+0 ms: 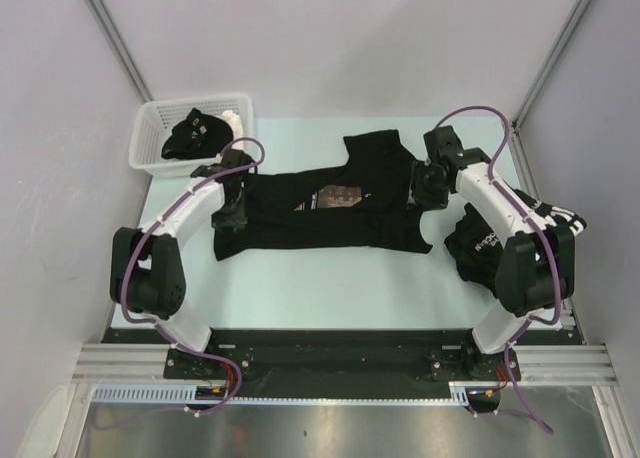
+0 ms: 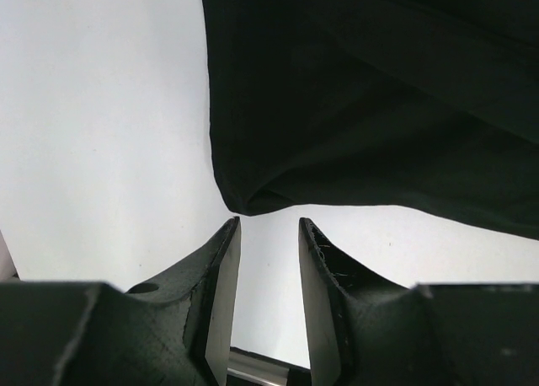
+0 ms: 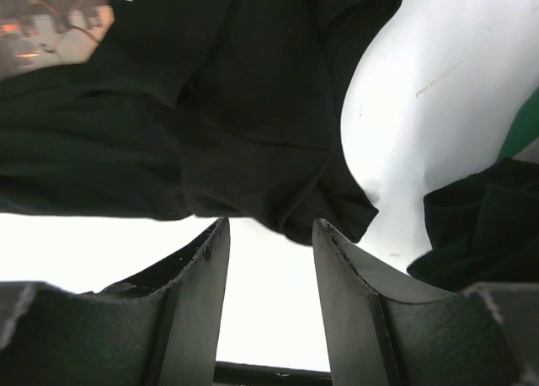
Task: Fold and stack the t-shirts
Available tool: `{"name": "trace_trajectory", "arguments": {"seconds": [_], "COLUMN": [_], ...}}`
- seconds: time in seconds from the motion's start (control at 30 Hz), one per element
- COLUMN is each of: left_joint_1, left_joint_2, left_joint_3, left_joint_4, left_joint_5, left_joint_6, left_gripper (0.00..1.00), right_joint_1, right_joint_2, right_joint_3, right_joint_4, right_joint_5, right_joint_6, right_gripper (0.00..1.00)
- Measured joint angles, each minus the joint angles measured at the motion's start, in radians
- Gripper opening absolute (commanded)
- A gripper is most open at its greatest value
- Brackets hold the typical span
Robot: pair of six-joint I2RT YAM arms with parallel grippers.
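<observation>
A black t-shirt lies stretched sideways across the middle of the table, its reddish-brown print facing up. My left gripper hovers at the shirt's left end. In the left wrist view it is open and empty, a folded corner of cloth just beyond the tips. My right gripper is at the shirt's right end by a sleeve. Its jaws are open and empty, with the sleeve hem just ahead. A second black t-shirt with white lettering lies crumpled under the right arm.
A white slotted basket stands at the back left corner with another dark garment inside. Grey walls and metal posts close in the table on both sides. Bare pale tabletop lies in front of the shirt.
</observation>
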Motion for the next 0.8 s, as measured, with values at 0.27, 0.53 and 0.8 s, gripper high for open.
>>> {"name": "trace_trajectory", "arguments": {"seconds": [0.27,0.53,0.8], "left_joint_1": [0.000,0.000,0.000], "left_joint_2": [-0.051,-0.064,-0.089], "left_joint_3": [0.000,-0.003,-0.012], "left_joint_4": [-0.013,-0.027,-0.047], "left_joint_5": [0.005,0.005,0.004], "left_joint_6": [0.000,0.000,-0.001], "left_gripper": [0.39,0.39,0.39], "right_joint_1": [0.001,-0.002,-0.039], "right_joint_2": [0.090,0.141,0.184], "right_joint_3": [-0.045,-0.045,-0.045], "right_joint_4": [0.045,0.070,0.073], "right_joint_5": [-0.012,-0.015,-0.014], "right_joint_6": [0.000,-0.005,-0.023], "right_gripper": [0.51,0.52,0.54]}}
